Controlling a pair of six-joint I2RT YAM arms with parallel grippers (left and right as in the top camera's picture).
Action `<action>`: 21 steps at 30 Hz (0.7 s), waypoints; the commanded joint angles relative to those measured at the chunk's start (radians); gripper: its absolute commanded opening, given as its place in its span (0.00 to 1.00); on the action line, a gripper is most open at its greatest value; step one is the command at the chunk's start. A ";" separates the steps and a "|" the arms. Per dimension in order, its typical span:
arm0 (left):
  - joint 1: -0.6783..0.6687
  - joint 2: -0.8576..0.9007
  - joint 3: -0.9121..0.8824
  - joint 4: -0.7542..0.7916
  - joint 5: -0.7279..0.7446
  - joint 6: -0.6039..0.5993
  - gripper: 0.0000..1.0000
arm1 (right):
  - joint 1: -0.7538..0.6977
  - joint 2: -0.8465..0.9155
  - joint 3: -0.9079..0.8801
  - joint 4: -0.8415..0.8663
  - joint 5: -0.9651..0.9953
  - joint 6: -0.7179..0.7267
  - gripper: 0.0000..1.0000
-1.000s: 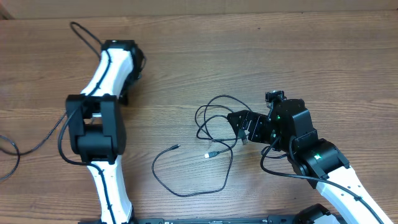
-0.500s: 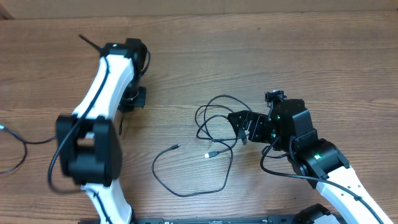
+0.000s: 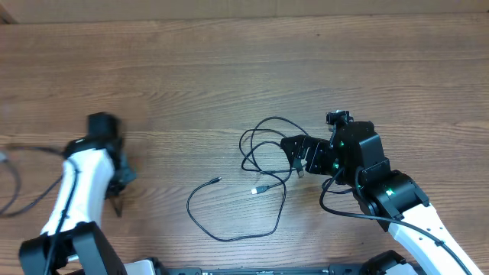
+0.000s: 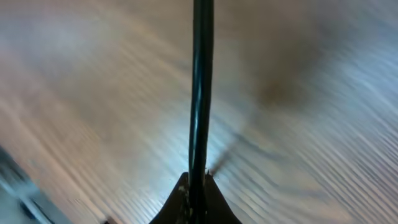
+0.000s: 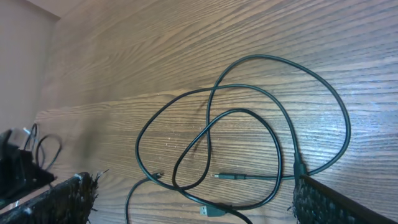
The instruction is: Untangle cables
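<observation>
A tangle of thin black cables lies mid-table, with a wide loop toward the front and two plug ends inside it. My right gripper is open at the tangle's right edge. In the right wrist view the loops cross between its fingers, with a USB plug and a small plug close by. One strand runs against the right finger. My left gripper is at the left front, shut on a single black cable.
The wooden table is bare around the tangle. A blurred dark cord trails at the left edge beside the left arm. The right arm's own thicker wire loops behind its gripper.
My left arm has swung from the far left of the table down toward the front left, with the cable in its jaws. The right arm and the tangle have not moved.
</observation>
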State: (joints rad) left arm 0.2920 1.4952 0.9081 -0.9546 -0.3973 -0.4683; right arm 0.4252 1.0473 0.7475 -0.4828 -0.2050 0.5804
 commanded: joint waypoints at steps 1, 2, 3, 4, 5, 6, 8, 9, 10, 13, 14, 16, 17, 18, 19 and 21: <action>0.162 0.006 -0.010 0.035 0.028 -0.096 0.04 | -0.002 -0.002 0.000 0.005 0.006 -0.014 1.00; 0.196 0.006 -0.010 0.048 0.029 -0.093 0.08 | -0.002 -0.002 0.000 0.008 0.006 -0.014 1.00; 0.232 0.006 -0.010 0.063 0.029 -0.093 0.17 | -0.002 -0.002 0.000 0.011 0.006 -0.013 1.00; 0.251 0.006 -0.010 0.071 0.036 -0.094 0.19 | -0.002 -0.002 0.000 0.013 0.006 -0.013 1.00; 0.270 0.006 -0.010 0.079 0.051 -0.094 0.21 | -0.002 -0.002 0.000 0.014 0.006 -0.013 1.00; 0.285 0.006 -0.010 0.092 0.077 -0.093 0.22 | -0.002 -0.002 0.000 0.013 0.006 -0.013 1.00; 0.293 0.006 -0.010 0.115 0.127 -0.093 0.22 | -0.002 -0.002 0.000 0.013 0.005 -0.013 1.00; 0.290 0.006 -0.010 0.134 0.157 -0.093 0.30 | -0.002 -0.002 0.000 0.013 0.002 -0.013 1.00; 0.290 0.006 -0.010 0.142 0.171 -0.093 0.39 | -0.002 -0.002 0.000 0.013 0.002 -0.013 1.00; 0.290 0.006 -0.010 0.152 0.216 -0.093 0.94 | -0.002 -0.002 0.000 0.012 0.002 -0.013 1.00; 0.290 0.006 -0.009 0.152 0.216 -0.091 1.00 | -0.002 -0.002 0.000 0.012 0.002 -0.013 1.00; 0.290 0.006 -0.006 0.153 0.225 -0.050 1.00 | -0.002 -0.002 0.000 0.012 0.002 -0.013 1.00; 0.290 0.006 -0.002 0.154 0.240 -0.030 1.00 | -0.002 -0.002 0.000 0.012 0.002 -0.013 1.00; 0.290 0.006 0.009 0.152 0.264 -0.008 1.00 | -0.002 -0.002 0.000 0.012 0.002 -0.013 1.00; 0.290 0.006 0.021 0.149 0.290 0.005 1.00 | -0.002 -0.002 0.000 0.012 0.002 -0.013 1.00; 0.290 0.006 0.081 0.136 0.383 0.040 1.00 | -0.002 -0.002 0.000 0.012 0.002 -0.013 1.00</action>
State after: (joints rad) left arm 0.5827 1.4963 0.9089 -0.8070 -0.1482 -0.5018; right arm 0.4252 1.0473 0.7475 -0.4778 -0.2054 0.5793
